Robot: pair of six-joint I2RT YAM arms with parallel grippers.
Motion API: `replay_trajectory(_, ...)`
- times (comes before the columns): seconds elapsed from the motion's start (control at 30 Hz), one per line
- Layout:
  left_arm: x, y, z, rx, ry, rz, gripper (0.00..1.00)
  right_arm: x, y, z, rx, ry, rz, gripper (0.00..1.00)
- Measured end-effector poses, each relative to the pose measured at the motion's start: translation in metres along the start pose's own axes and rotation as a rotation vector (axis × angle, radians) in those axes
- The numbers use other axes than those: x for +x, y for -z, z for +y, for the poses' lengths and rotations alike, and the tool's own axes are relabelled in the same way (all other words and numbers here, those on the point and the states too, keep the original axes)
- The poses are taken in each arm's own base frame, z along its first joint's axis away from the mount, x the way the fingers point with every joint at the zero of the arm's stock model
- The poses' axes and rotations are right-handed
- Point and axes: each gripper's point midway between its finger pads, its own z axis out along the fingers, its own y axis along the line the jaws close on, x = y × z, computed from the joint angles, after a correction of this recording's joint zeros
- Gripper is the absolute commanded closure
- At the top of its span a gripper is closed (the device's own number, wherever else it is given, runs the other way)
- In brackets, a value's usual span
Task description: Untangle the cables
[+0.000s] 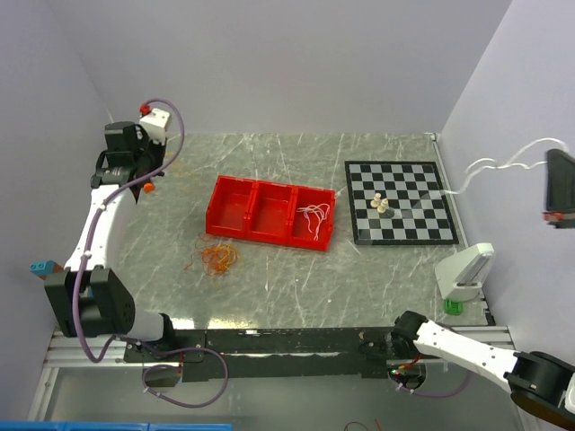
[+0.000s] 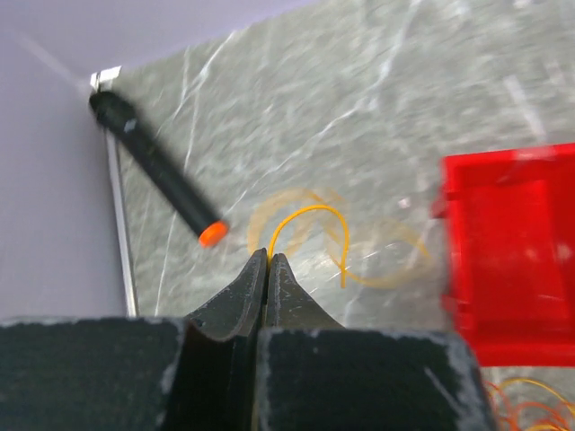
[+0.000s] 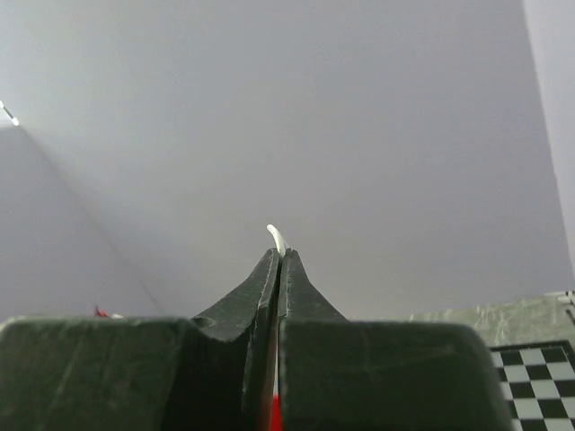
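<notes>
Okay so, the left tool (image 2: pixel 268 258) is pressed together right on the end of an orange strand (image 2: pixel 310 207). The strand arcs up out of the tips and curls back down toward the surface (image 2: pixel 377 108). That tool sits near the far-left corner, with the wall (image 2: pixel 45 180) close on its left and a black marker (image 2: pixel 153 162) with an orange tip lying just beside it. The red tray (image 2: pixel 503 242) is off to its right, with a stretch of bare marble between them.

The right tool (image 3: pixel 278 256) is closed too, pinching a white strand (image 3: pixel 276 235) – only a tiny end pokes past the tips. From above, that white strand (image 1: pixel 490 164) trails from the right edge of the chessboard (image 1: pixel 404 224) up toward the right wall, off the surface.

The rest of the cables are down on the table: an orange bundle (image 1: pixel 218 259) just in front of the tray's left end, and the white cables (image 1: pixel 313 215) in the tray's right compartment. Two chess pieces (image 1: pixel 380 204) stand mid-board. There's free room along the near edge.
</notes>
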Motion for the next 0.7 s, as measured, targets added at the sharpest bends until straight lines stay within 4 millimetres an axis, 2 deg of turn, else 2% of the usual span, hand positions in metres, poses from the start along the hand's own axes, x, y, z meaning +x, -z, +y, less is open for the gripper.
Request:
replay_trajectory(0.1, 0.018, -0.010, 0.016, -0.034, 0.044, 0.046, 0.99, -0.024, 0.007, -0.005, -0.002, -0.028, -0.050, 1.00)
replay_trajectory(0.2, 0.025, -0.014, 0.014, -0.024, 0.067, 0.063, 0.99, -0.037, 0.011, -0.007, -0.012, -0.047, -0.073, 1.00)
replay_trajectory(0.3, 0.021, -0.014, 0.005, 0.022, 0.082, 0.048, 0.99, -0.046, 0.011, 0.000, -0.041, -0.071, -0.086, 1.00)
replay_trajectory(0.43, 0.004, -0.009, -0.011, 0.107, 0.088, 0.008, 0.99, -0.050, 0.001, 0.017, -0.087, -0.084, -0.086, 1.00)
replay_trajectory(0.6, -0.030, 0.013, -0.051, 0.227, 0.047, -0.084, 0.99, -0.037, -0.019, 0.045, -0.137, -0.071, -0.049, 1.00)
replay_trajectory(0.7, -0.043, 0.024, -0.090, 0.302, -0.004, -0.134, 0.99, -0.029, -0.028, 0.059, -0.164, -0.065, -0.029, 1.00)
